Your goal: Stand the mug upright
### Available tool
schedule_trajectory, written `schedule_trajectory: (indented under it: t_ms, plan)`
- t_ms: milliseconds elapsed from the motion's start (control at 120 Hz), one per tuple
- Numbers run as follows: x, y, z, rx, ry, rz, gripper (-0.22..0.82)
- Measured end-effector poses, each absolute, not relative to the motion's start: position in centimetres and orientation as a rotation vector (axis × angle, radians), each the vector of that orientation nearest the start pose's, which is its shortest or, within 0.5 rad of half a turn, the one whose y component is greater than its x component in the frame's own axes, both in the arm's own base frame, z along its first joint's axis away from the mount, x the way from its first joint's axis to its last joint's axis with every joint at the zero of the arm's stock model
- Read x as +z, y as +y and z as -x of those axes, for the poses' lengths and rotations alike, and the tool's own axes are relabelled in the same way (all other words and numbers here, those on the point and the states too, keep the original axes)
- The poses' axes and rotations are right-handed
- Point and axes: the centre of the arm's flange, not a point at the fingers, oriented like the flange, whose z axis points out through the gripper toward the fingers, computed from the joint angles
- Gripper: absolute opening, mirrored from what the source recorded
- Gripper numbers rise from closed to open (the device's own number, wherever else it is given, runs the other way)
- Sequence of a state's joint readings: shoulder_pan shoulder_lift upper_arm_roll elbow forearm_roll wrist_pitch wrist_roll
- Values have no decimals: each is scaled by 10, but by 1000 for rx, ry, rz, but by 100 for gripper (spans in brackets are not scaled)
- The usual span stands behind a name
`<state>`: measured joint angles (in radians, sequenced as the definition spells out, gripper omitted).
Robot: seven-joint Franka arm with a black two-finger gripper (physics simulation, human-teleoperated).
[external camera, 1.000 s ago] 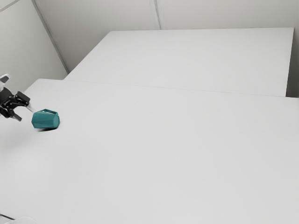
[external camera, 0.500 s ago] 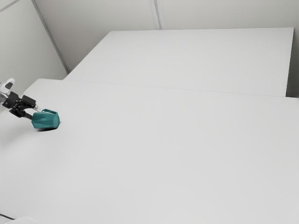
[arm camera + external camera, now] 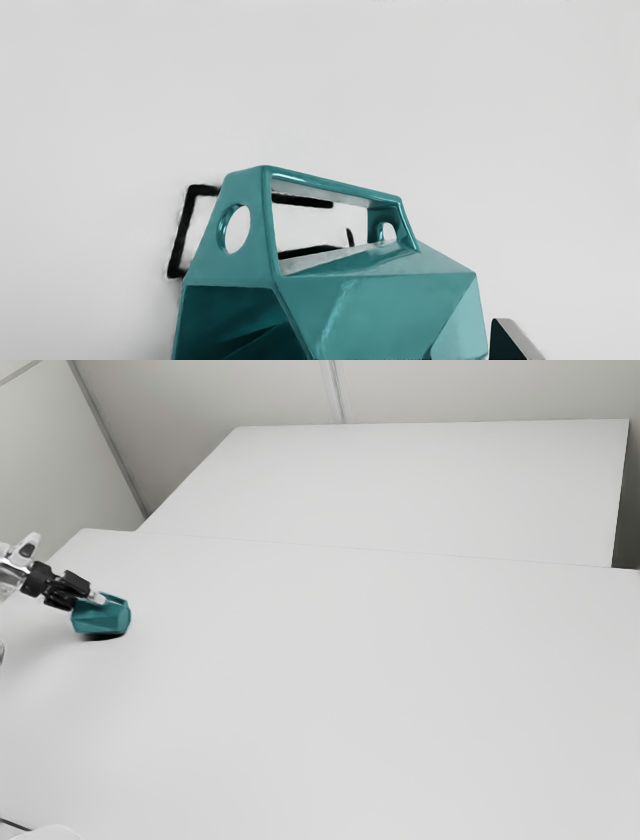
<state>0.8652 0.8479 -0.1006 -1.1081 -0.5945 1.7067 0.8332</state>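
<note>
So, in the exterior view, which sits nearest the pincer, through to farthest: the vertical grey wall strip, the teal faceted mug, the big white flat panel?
1. Teal faceted mug: on its side, right at the pincer.
2. Big white flat panel: beyond the tabletop.
3. Vertical grey wall strip: behind the panel.

The mug [image 3: 102, 621] lies on its side on the table [image 3: 350, 680], near the exterior view's left edge, with its handle [image 3: 335, 184] uppermost. The gripper [image 3: 97, 600] is at the mug, on the exterior view's left side of it — one fingertip [image 3: 509, 342] is just beside the mug. Behind the table is a wall [image 3: 270, 395].
</note>
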Motion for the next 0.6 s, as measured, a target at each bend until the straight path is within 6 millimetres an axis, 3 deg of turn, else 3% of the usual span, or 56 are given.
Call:
schedule_trajectory:
  t_ms: [150, 375, 508, 600]
  plan:
    - [324, 484, -568, 423, 92, -2493, 1]
    - [336, 452, -591, 410, 22, -2501, -12]
    - [349, 417, -602, 370, -15, -2522, -13]
    - [367, 374, -608, 318, -61, -2584, -13]
